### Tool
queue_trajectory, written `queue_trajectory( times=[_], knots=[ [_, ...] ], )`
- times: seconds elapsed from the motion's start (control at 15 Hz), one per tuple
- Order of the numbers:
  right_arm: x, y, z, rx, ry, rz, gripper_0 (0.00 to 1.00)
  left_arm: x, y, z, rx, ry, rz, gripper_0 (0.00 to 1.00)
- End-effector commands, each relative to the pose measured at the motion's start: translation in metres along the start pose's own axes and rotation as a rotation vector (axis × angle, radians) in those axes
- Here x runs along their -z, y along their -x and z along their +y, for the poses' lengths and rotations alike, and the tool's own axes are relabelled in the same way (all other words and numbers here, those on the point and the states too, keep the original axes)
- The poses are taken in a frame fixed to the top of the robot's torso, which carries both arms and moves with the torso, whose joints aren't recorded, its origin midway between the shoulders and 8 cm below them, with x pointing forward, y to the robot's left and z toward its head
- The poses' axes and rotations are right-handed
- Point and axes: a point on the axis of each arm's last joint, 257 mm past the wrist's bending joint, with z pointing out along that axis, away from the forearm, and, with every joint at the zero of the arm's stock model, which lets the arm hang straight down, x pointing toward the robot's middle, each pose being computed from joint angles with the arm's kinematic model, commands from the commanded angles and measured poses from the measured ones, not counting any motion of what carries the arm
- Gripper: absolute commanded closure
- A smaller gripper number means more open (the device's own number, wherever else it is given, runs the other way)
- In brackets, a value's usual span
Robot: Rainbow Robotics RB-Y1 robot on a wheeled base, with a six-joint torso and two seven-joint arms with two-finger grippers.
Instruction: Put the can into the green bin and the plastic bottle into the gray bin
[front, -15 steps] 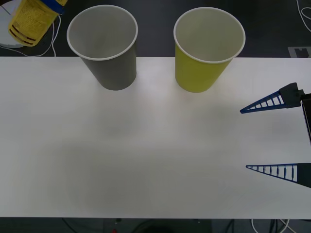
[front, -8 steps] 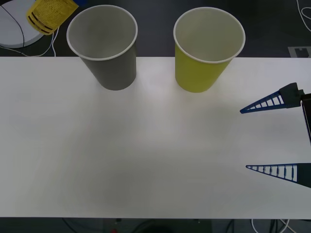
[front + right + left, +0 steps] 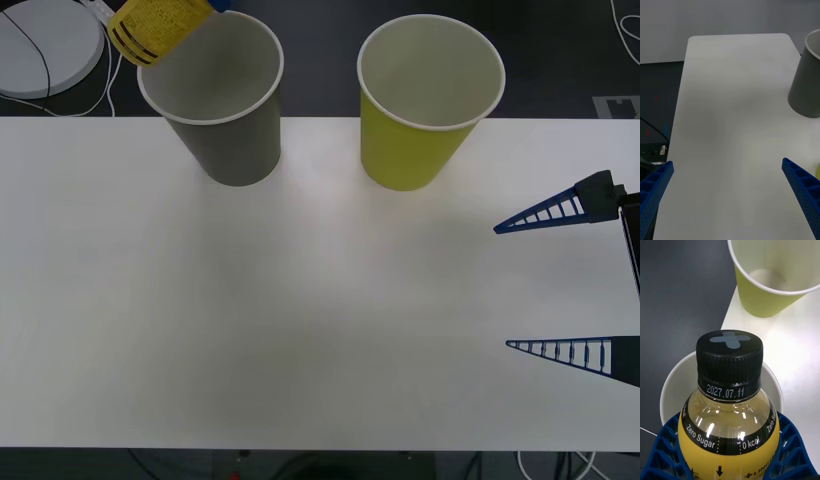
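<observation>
I have the plastic bottle (image 3: 729,412) clamped in my left hand (image 3: 728,461), the blue ribbed fingers (image 3: 666,450) wrapped round its yellow body below the shoulder band. From the front camera the bottle (image 3: 160,25) hangs tilted over the far-left rim of the gray bin (image 3: 215,95). In the left wrist camera its black cap shows in front of that bin's white mouth (image 3: 672,390), with the green bin (image 3: 769,277) standing beyond on the desk (image 3: 300,300).

I judge the bottle to be small, stiff and fairly light, though the liquid inside gives it some weight. The glossy label looks slippery, so the mid-body hold, where the fingers cradle the widest part, seems the safest place. The gray bin is only paper; I expect a knock on its rim could tip it, so I want the bottle clear of the rim when it drops.

My right hand (image 3: 560,285) waits well to the right of the green bin, high over the desk, fingers (image 3: 805,195) spread wide and holding nothing. I see no can anywhere.
</observation>
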Motion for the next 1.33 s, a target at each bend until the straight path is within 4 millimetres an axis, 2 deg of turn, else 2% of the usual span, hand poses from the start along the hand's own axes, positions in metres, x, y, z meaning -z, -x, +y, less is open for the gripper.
queue_trajectory(
  times=[0.07,0.33,1.0,1.07,1.13,1.2,1.27,1.33],
  knots=[
    [0.000,0.000,0.000,0.000,0.000,0.000,0.00,-0.007,0.010,-0.003,-0.009,0.000,0.008,1.00],
    [0.000,0.000,0.000,0.000,0.000,0.000,0.00,-0.016,0.013,-0.006,-0.028,0.003,0.043,1.00],
    [0.000,0.000,0.000,0.000,0.000,0.000,0.00,-0.012,-0.007,0.003,0.005,0.002,0.063,1.00],
    [0.000,0.000,0.000,0.000,0.000,0.000,0.00,-0.012,-0.007,0.003,0.004,0.000,0.061,0.93],
    [0.000,0.000,0.000,0.000,0.000,0.000,0.00,-0.012,-0.007,0.003,0.004,0.000,0.058,0.66],
    [0.000,0.000,0.000,0.000,0.000,0.000,0.00,-0.012,-0.008,0.003,0.009,-0.003,0.057,0.13],
    [0.000,0.000,0.000,0.000,0.000,0.000,0.00,-0.011,-0.008,0.005,0.014,-0.001,0.052,0.00],
    [0.000,0.000,0.000,0.000,0.000,0.000,0.00,-0.011,-0.008,0.005,0.014,-0.002,0.049,0.00]
  ],
)
